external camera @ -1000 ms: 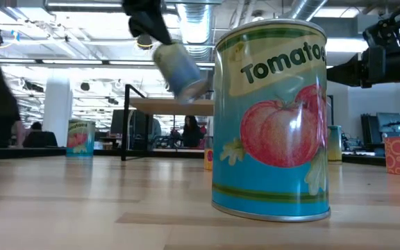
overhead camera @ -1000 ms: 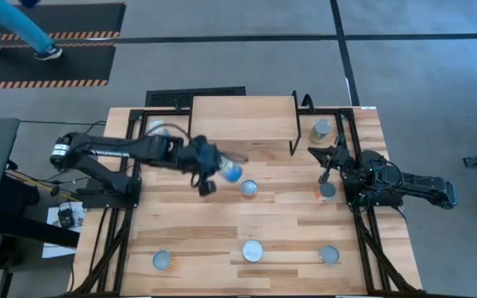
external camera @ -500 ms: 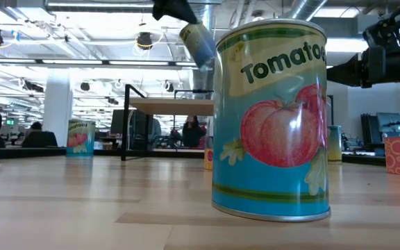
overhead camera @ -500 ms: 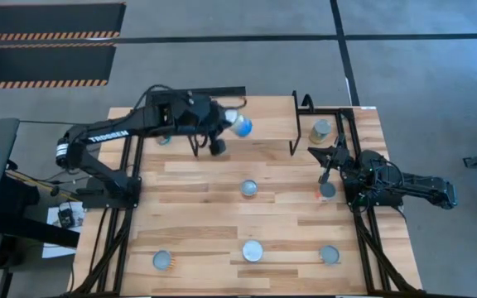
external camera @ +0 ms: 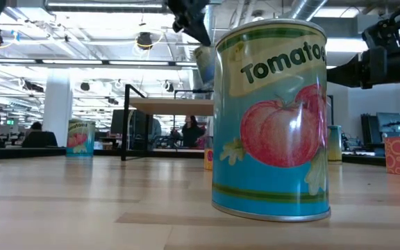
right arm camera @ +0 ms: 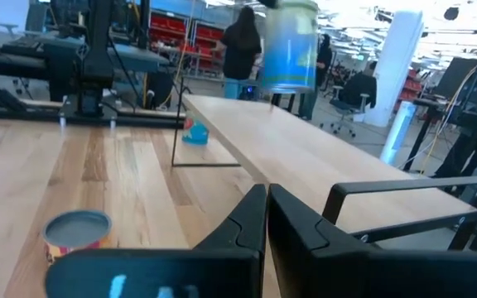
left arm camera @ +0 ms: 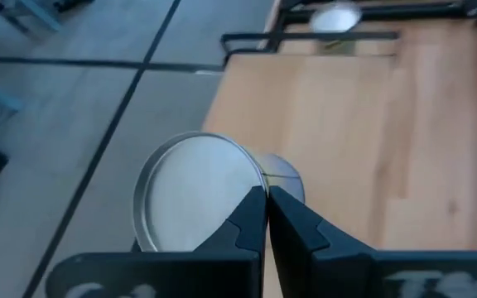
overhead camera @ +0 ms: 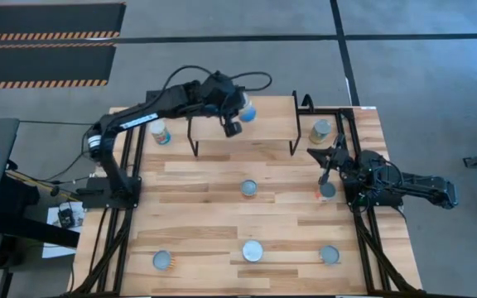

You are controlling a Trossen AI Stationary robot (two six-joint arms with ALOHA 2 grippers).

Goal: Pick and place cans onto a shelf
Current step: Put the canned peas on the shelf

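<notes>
While I hold over the shelf: my left hand [overhead camera: 240, 114] carries a blue can [overhead camera: 246, 110] above the wooden top.
Left hand: clamped on the blue can, reached out over the far part of the counter [overhead camera: 214, 215].
Held can: in the air over the shelf [overhead camera: 263, 124], toward its middle, not resting on it; the right wrist view shows it [right arm camera: 289, 45] clear above the shelf top [right arm camera: 305, 157].
Left wrist view: the can's silver end [left arm camera: 197, 194] fills the space just ahead of my fingers [left arm camera: 251, 217], with the shelf top [left arm camera: 321, 124] beyond.
Low view: the held can [external camera: 204, 64] shows high up, partly hidden behind a big tomato can [external camera: 271, 118] standing close to the camera.
Right hand: [overhead camera: 329, 165] resting at the right side of the counter, fingers drawn together, holding nothing.
Near my right hand: an orange-red can [overhead camera: 327, 191] on the counter just beside it; an olive can [overhead camera: 320, 131] farther back, right of the shelf.
Left of the shelf: a white can [overhead camera: 161, 131] on the counter.
Middle of the counter: one can [overhead camera: 249, 189] standing alone.
Near edge: three cans in a row, left [overhead camera: 163, 261], middle [overhead camera: 252, 251], right [overhead camera: 330, 254].
</notes>
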